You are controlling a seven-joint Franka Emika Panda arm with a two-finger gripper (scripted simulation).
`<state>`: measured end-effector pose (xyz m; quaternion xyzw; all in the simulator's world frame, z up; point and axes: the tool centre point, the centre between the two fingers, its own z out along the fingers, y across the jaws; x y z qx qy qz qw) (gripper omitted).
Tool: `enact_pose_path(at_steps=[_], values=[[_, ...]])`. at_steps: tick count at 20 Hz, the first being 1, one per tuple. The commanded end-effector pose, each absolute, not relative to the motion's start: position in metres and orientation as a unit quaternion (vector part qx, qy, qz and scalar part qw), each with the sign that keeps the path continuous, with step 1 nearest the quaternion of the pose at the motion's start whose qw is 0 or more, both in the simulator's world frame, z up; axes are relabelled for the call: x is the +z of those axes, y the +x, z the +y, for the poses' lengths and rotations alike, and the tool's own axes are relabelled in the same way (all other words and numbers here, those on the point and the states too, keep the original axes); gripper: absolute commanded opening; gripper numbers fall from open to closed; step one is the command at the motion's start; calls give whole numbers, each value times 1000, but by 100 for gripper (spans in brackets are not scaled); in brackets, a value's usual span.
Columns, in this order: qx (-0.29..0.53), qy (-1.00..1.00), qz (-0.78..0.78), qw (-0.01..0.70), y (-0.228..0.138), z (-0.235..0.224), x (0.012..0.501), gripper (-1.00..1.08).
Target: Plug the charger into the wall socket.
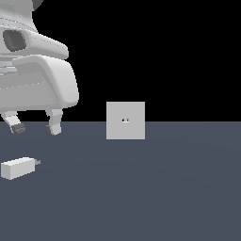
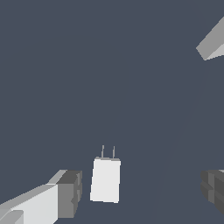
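Note:
The charger [image 1: 19, 168] is a small off-white block lying flat on the grey floor at the exterior view's left, its short grey prongs pointing toward the exterior view's right. It also shows in the wrist view [image 2: 105, 180], prongs up in the picture. The wall socket [image 1: 125, 120] is a light-grey square plate standing upright, with two tiny holes at its centre; a corner of it shows in the wrist view [image 2: 213, 43]. My gripper [image 1: 35, 127] is open and empty, hovering above the charger, its fingers [image 2: 68, 192] wide apart on either side of it.
The flat dark grey floor [image 1: 164, 188] stretches across the scene, black beyond it. Nothing else stands on it.

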<state>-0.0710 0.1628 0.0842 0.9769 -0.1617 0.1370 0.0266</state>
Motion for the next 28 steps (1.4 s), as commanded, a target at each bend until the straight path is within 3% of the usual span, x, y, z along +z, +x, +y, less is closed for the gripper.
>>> enact_pose_path(at_steps=[1,28], values=[[143,974,-171,28,-72,170,79,100],[156,967,-198,32,-74,192,52,100]])
